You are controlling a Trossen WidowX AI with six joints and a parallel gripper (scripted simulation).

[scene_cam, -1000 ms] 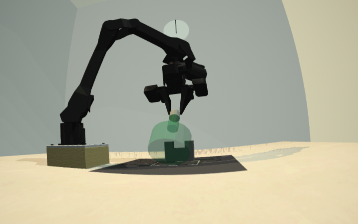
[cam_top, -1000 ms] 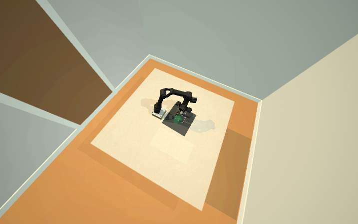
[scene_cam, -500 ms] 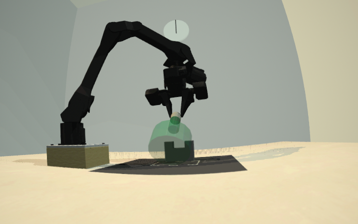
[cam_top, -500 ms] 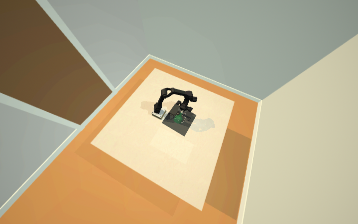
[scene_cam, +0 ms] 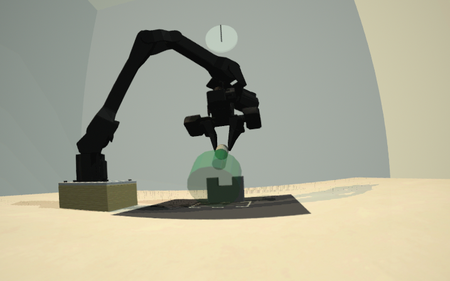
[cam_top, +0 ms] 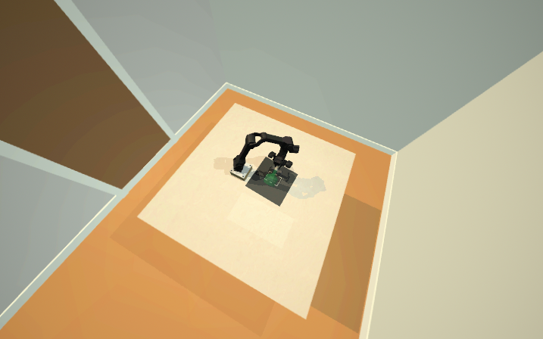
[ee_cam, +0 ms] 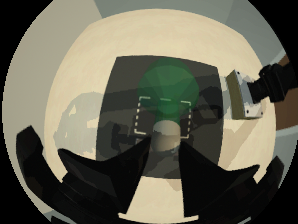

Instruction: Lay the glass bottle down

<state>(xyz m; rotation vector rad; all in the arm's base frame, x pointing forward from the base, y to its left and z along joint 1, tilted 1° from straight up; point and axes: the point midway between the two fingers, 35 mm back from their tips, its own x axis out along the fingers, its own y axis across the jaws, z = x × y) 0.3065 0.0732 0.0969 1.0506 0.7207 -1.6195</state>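
Observation:
The green glass bottle is steeply tilted, with its base facing the exterior camera and its pale-tipped neck raised. My gripper is shut on the neck near its tip. The grey U-shaped rest stands behind the body in the exterior view, below the neck. In the wrist view it is hidden or too unclear to make out. The dashed outline is on the dark mat; in the wrist view the body overlaps its far edge. Whether the bottle touches the mat is unclear.
The dark mat lies on the pale table top. The arm's base block stands beside the mat, at its left in the exterior view.

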